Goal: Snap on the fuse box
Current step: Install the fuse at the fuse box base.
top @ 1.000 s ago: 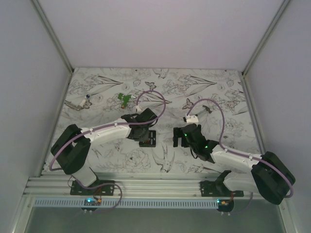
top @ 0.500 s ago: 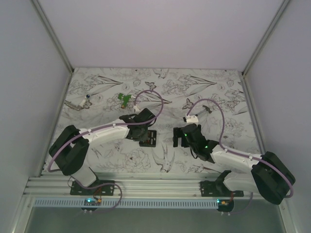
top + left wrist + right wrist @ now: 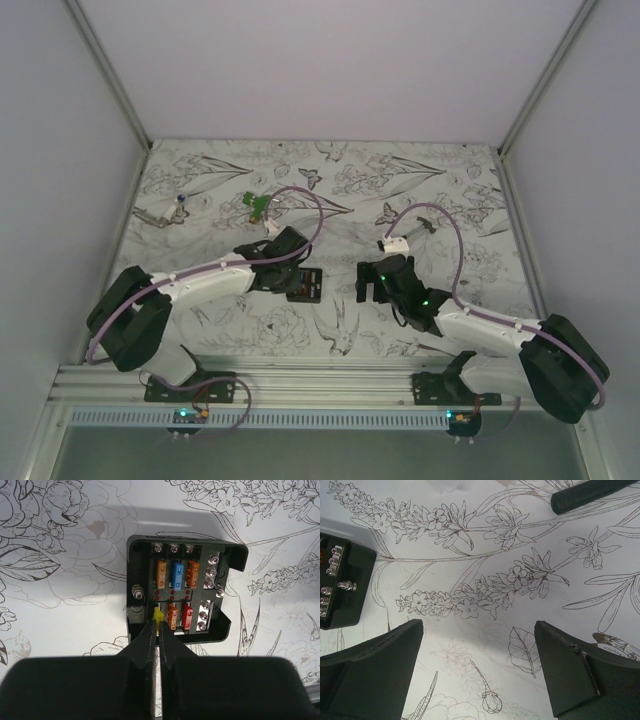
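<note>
The fuse box (image 3: 231, 560) is a black square box lying open on the flower-print table, with orange, blue and red fuses in its slots. From above, the fuse box (image 3: 311, 287) lies between the two arms. My left gripper (image 3: 159, 625) reaches in over the box's near edge and is shut on a small yellow fuse (image 3: 158, 614) at the near-left slot. In the top view the left gripper (image 3: 289, 276) covers the box's left part. My right gripper (image 3: 477, 626) hangs open over bare table, right of the box (image 3: 340, 587), with nothing between its fingers.
A small green plastic piece (image 3: 256, 204) lies behind the left arm. A small hammer lies behind the right gripper. A small metal item (image 3: 160, 213) sits at the far left. Walls enclose the table on three sides.
My left gripper has closed fully on the yellow fuse, and the left arm's elbow and shoulder have dropped lower and leftward. The right arm has not moved.
</note>
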Motion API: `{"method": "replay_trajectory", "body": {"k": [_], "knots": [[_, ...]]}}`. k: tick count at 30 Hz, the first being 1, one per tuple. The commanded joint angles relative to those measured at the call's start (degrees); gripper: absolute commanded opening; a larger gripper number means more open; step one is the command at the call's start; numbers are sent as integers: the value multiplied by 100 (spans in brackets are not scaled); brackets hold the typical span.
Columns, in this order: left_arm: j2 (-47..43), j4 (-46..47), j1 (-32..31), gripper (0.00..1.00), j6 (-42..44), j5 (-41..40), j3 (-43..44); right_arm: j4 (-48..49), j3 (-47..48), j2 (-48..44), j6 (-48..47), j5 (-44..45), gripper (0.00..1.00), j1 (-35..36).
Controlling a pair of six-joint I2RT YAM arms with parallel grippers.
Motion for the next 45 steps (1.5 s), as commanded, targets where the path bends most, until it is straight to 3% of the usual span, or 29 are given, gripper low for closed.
{"method": "replay_trajectory", "body": {"k": [1,8,17,30,39,45], "knots": [[263,-998,72,0,-10,10,-681,67,79,-112,60,47,100,-61],[189,-1076,71,0,145,65,-530,55,99,-102,73,27,100,-57],[947,-1128,118,0,531,108,170,44,189,44,25,10,100,-63],[710,-1176,126,0,134,170,-916,75,157,-21,7,-33,100,-63],[1252,-1179,435,0,653,440,57,112,181,45,-1,-106,100,-59],[1763,-1118,584,0,633,612,-14,103,104,-92,3,-111,100,-63]]}}
